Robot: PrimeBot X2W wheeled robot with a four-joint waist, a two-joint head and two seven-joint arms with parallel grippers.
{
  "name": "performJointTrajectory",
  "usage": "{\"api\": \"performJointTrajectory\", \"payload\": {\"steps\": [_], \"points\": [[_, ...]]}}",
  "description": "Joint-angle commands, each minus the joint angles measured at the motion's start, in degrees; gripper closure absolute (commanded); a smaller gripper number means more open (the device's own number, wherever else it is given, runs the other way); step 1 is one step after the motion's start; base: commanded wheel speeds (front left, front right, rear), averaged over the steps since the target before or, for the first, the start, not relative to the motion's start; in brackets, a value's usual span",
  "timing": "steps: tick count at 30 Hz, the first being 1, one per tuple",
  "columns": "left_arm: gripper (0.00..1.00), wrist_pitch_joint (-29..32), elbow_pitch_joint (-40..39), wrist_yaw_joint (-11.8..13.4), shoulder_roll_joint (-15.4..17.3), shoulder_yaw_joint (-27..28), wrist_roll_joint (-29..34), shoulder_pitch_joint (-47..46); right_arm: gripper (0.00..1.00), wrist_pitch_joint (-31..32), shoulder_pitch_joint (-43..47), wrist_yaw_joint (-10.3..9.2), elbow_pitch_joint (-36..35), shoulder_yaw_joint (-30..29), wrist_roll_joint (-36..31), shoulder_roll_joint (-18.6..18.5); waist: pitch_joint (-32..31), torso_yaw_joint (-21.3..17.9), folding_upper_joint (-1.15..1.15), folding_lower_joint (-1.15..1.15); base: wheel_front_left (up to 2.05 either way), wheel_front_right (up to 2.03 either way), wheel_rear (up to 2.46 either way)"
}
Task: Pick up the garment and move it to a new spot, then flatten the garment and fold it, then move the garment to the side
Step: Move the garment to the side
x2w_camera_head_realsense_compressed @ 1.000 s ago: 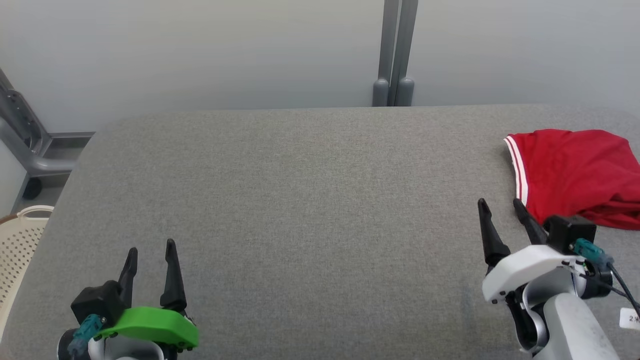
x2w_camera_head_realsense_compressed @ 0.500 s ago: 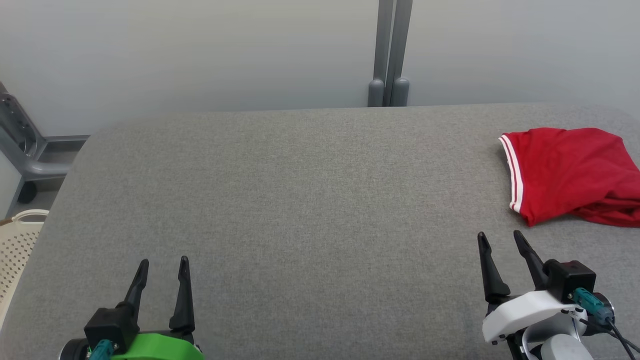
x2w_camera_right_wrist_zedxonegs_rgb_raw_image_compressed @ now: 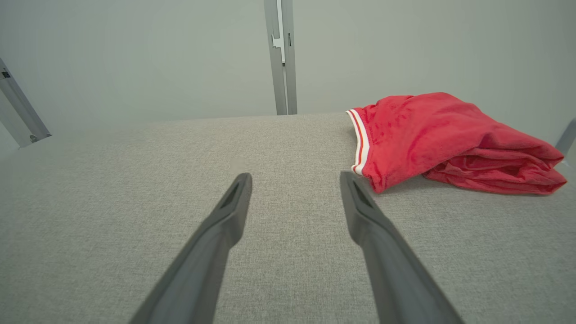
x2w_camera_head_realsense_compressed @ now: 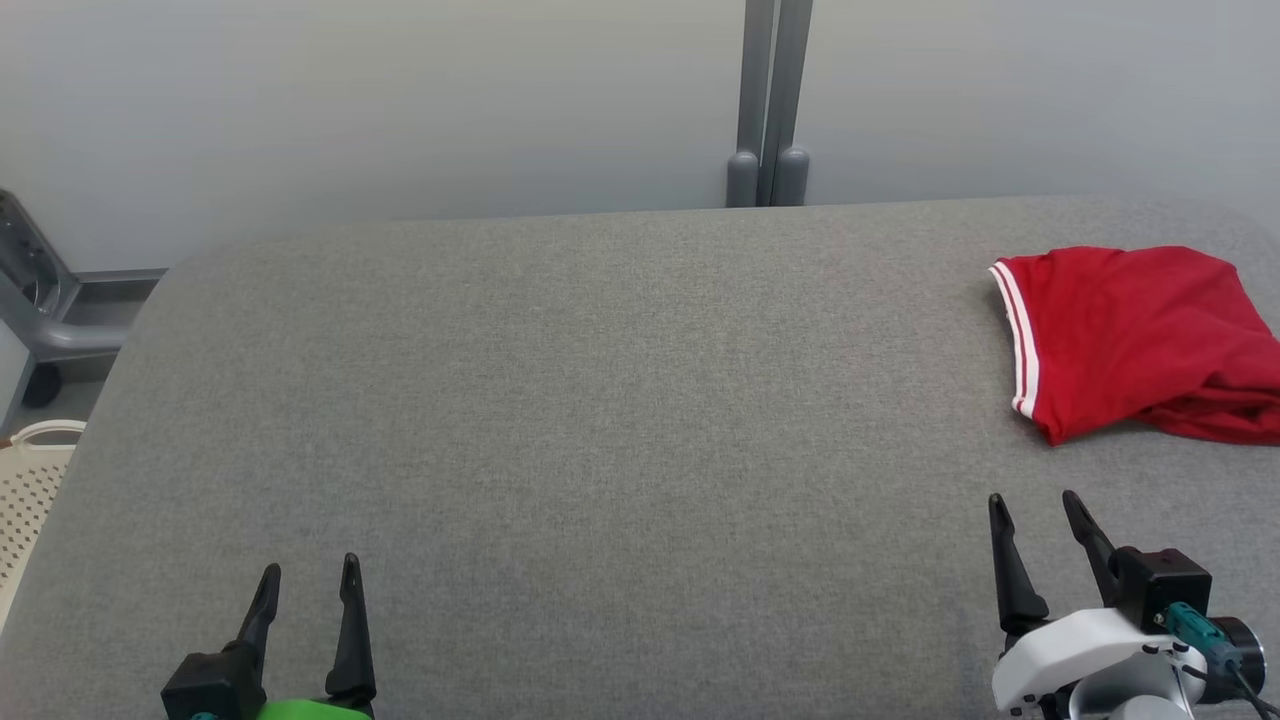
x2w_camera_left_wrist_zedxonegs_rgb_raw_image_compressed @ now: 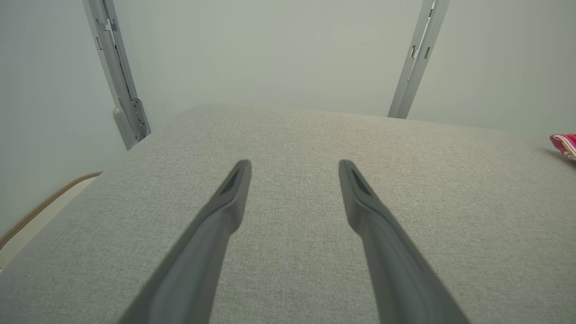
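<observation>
The garment (x2w_camera_head_realsense_compressed: 1130, 335) is red with a white-striped hem and lies folded at the far right of the grey table (x2w_camera_head_realsense_compressed: 600, 400). In the right wrist view the garment (x2w_camera_right_wrist_zedxonegs_rgb_raw_image_compressed: 441, 135) sits just beyond and to the right of my fingers. My right gripper (x2w_camera_head_realsense_compressed: 1035, 510) stands open near the front right edge, short of the garment and touching nothing. At the front left, my left gripper (x2w_camera_head_realsense_compressed: 308, 578) is open and holds nothing. The left wrist view catches a sliver of the garment (x2w_camera_left_wrist_zedxonegs_rgb_raw_image_compressed: 564, 144) at its right edge.
A pale perforated basket (x2w_camera_head_realsense_compressed: 25, 490) stands off the table's left edge. Grey frame posts (x2w_camera_head_realsense_compressed: 765, 100) rise against the wall behind the table, and a grey bracket (x2w_camera_head_realsense_compressed: 40, 300) sits at the back left.
Both grippers have drawn back toward the table's front edge; the right one has pulled away from the garment. The head camera has shifted slightly. The garment lies where it was.
</observation>
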Motion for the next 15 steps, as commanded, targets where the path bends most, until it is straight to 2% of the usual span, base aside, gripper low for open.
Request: {"api": "performJointTrajectory", "payload": {"steps": [1,15], "points": [[0.00,-0.17,0.17,-0.25,-0.21,0.39,0.71,0.13,0.00,-0.18,0.13,-0.05,0.19,-0.08,-0.18,-0.09,0.24,-0.01,0.00,0.00,0.00,0.00,0.00],[0.00,-0.18,0.70,-0.83,-2.01,2.34,1.33,0.14,0.00,-0.20,-0.71,-0.05,0.95,-0.39,1.05,-0.10,0.80,0.02,0.00,0.00,0.00,0.00,0.00]]}}
